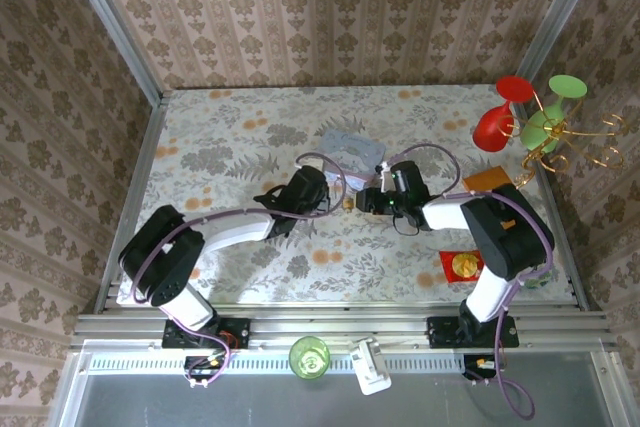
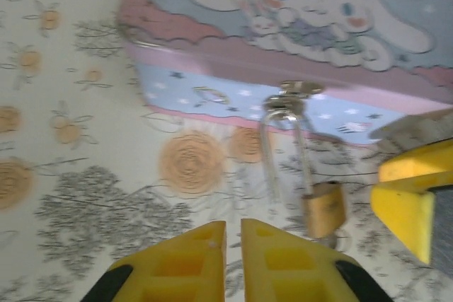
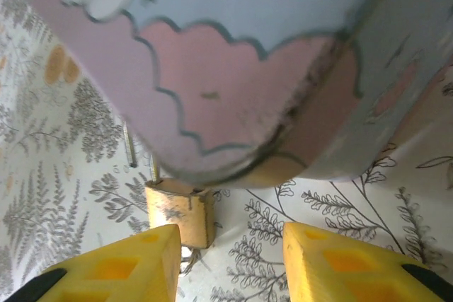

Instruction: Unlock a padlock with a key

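The small brass padlock (image 2: 324, 208) hangs by its long silvery shackle (image 2: 303, 148) from the hasp (image 2: 288, 97) of the pale blue picture tin (image 2: 297, 5). One shackle leg (image 3: 130, 148) ends free, outside the body (image 3: 178, 211). A small grey blur just under the body may be the key; I cannot tell. My left gripper (image 2: 233, 225) is shut with nothing between its fingers, just left of the padlock. My right gripper (image 3: 230, 235) is open, and its left finger (image 3: 134, 263) is beside the padlock body. In the top view both grippers (image 1: 330, 197) (image 1: 364, 201) meet at the padlock (image 1: 348, 204).
A red packet with a gold disc (image 1: 463, 265) lies near the right arm's base. An orange card (image 1: 489, 180) and a wire stand with red and green cups (image 1: 535, 117) are at the right edge. A green cup (image 1: 309, 356) sits on the front rail.
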Robot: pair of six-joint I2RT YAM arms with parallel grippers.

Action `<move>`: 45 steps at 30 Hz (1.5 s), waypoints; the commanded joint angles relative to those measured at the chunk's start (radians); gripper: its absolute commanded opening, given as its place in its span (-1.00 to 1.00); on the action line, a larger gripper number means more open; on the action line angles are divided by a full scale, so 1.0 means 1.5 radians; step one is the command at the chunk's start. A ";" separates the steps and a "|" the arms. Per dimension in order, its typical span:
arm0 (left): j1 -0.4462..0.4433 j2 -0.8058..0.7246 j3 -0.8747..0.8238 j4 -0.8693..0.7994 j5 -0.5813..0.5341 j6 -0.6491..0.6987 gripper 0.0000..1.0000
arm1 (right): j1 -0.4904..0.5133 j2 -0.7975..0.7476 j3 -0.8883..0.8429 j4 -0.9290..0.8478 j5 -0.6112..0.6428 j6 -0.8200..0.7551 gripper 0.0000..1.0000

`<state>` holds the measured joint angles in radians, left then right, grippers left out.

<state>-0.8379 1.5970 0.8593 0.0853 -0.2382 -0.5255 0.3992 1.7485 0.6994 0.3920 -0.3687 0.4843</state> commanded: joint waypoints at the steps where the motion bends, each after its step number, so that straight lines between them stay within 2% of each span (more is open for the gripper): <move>1: 0.025 -0.025 -0.001 -0.024 -0.017 0.032 -0.41 | 0.026 0.033 0.046 -0.004 0.015 -0.017 -0.13; 3: 0.051 -0.025 0.022 -0.014 -0.009 0.075 -0.21 | 0.036 0.051 0.055 -0.002 0.028 -0.014 -0.13; 5: 0.073 -0.014 0.066 -0.015 -0.006 0.116 -0.15 | 0.039 0.063 0.051 0.023 0.027 0.004 -0.13; 8: 0.088 0.008 0.117 -0.037 0.048 0.129 -0.28 | 0.044 0.075 0.053 0.040 0.005 0.021 -0.22; 10: 0.074 0.009 0.111 -0.038 0.063 0.113 -0.32 | 0.054 0.076 0.046 0.064 -0.016 0.037 -0.26; 13: 0.040 0.011 0.080 -0.050 0.042 0.103 -0.31 | 0.075 0.064 0.050 0.042 -0.030 0.028 -0.33; 15: 0.040 0.015 0.037 -0.018 0.057 0.079 -0.36 | 0.086 0.059 0.055 0.026 -0.021 0.012 -0.32; 17: 0.035 0.025 0.022 -0.019 0.064 0.075 -0.42 | 0.084 0.068 0.067 0.017 -0.034 0.016 -0.39; 20: 0.002 0.033 0.016 -0.025 0.037 0.085 -0.45 | 0.072 0.065 0.057 0.018 -0.001 0.037 -0.31; 23: -0.023 0.056 0.016 -0.006 0.053 0.102 -0.32 | 0.042 0.014 -0.015 0.089 0.026 0.084 -0.25; 27: -0.029 0.115 0.053 -0.016 0.072 0.167 -0.13 | 0.035 -0.081 -0.051 0.034 0.068 0.054 -0.25; 30: -0.031 0.146 0.089 -0.068 0.010 0.163 -0.02 | 0.028 -0.139 -0.074 -0.005 0.087 0.036 -0.25; 33: -0.033 0.147 0.077 -0.057 -0.019 0.154 0.08 | 0.018 -0.194 -0.105 -0.007 0.088 0.038 -0.26; 38: -0.048 0.146 0.089 -0.065 -0.054 0.178 0.12 | 0.017 -0.269 -0.140 -0.018 0.083 0.027 -0.28; 41: -0.042 0.167 0.112 -0.084 -0.046 0.175 0.16 | 0.013 -0.284 -0.151 -0.020 0.083 0.021 -0.28; 44: -0.042 0.187 0.124 -0.097 -0.043 0.161 0.07 | 0.003 -0.295 -0.160 -0.020 0.077 0.023 -0.27; 45: -0.044 0.187 0.121 -0.099 -0.047 0.158 -0.02 | 0.000 -0.299 -0.162 -0.022 0.077 0.024 -0.27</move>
<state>-0.9024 1.8553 1.0264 -0.0135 -0.2836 -0.2897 0.4137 1.3273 0.4713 0.3824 -0.2649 0.5339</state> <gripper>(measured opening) 0.503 0.363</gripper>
